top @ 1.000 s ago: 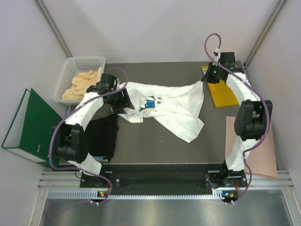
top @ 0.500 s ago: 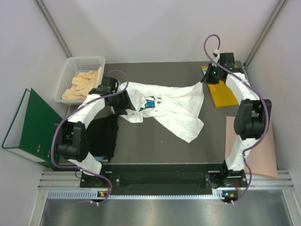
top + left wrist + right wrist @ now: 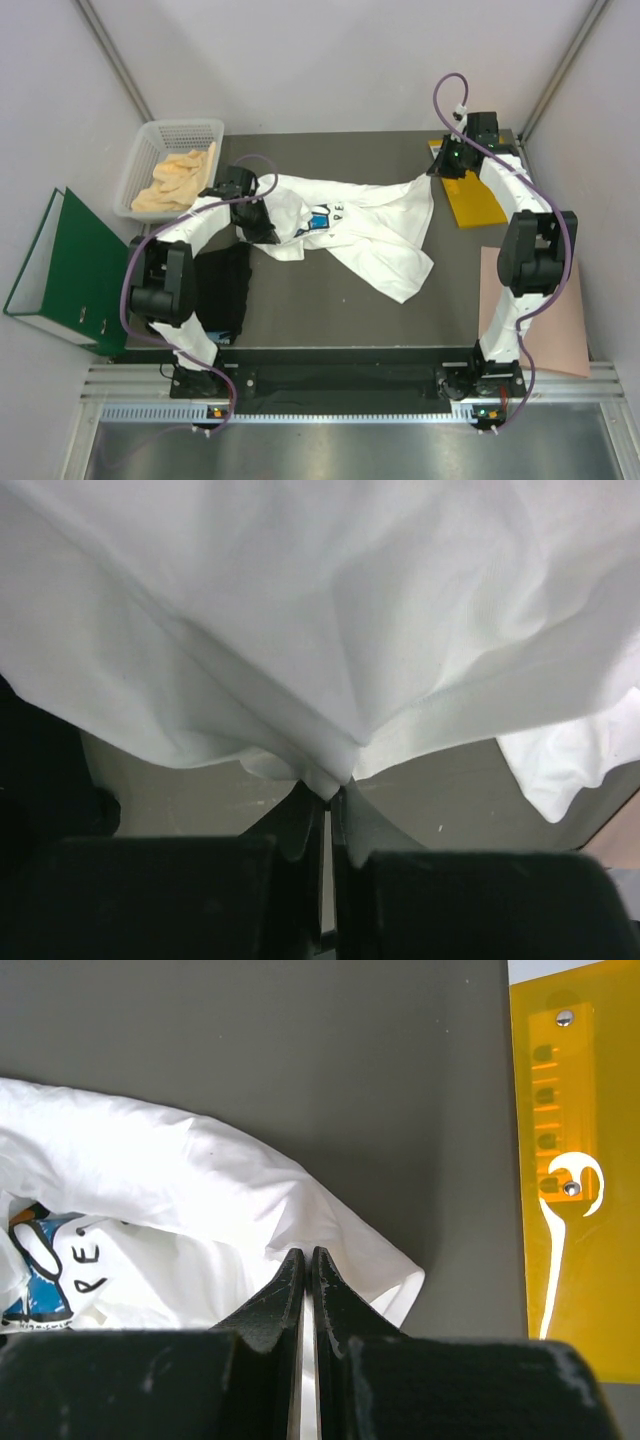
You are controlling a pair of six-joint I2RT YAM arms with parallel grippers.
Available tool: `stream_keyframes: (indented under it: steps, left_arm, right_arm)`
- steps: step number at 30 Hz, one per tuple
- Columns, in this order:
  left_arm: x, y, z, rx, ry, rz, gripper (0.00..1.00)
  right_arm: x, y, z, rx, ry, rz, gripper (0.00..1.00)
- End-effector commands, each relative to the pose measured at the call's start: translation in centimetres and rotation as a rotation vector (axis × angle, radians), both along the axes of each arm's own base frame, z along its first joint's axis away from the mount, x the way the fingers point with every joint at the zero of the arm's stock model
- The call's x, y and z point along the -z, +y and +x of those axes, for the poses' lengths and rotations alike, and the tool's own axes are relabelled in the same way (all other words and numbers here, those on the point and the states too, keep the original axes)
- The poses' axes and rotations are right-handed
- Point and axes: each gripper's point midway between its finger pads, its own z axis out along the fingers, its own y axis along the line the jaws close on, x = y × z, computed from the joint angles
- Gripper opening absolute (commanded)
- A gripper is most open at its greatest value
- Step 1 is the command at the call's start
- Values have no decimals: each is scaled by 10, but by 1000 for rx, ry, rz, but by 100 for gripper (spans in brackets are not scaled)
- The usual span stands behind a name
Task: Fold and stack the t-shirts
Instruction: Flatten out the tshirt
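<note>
- You cannot see the left end effector [image 3: 325,792] clearly from above: its tips are buried in the rumpled end of the white shirt [image 3: 360,225].
- The left arm crosses the black shirt [image 3: 222,290] and hides part of it, so you cannot read how it is folded.
- In the left wrist view, white cloth fills about the upper half. A dark mass at the left border is too dim to identify.
- The right wrist view cuts the shirt's print [image 3: 322,217] off at the picture's left edge. Only a blue patch and a few letters show.
- Your left end effector is all but closed, pinching a gathered fold of the white shirt between its tips. The cloth fans out from that pinch.
- Your right end effector [image 3: 307,1255] is closed, its tips on the white shirt's edge with a sliver of white between the fingers. From above, the cloth draws to a point there.
- The white shirt lies on the far half of the desk [image 3: 330,320], its long axis running left to right between the two end effectors. A broad flap trails toward the near right.
- The shirt's right corner ends just beside the envelope [image 3: 472,198].
- The black shirt lies on the left side of the desk, its long axis running near to far.
</note>
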Motion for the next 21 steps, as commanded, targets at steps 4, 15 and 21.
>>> stream_keyframes:
  steps: [4, 15, 21]
  left_arm:
    - [-35, 0, 31, 5, -117, 11, 0]
    - [-149, 17, 77, -81, -445, 71, 0]
    - [-181, 26, 104, -121, -536, 76, 0]
  right_arm:
    - [-14, -4, 12, -2, -47, 2, 1]
    - [-34, -2, 18, 3, -97, 12, 0]
    - [-74, -4, 18, 11, -187, -2, 0]
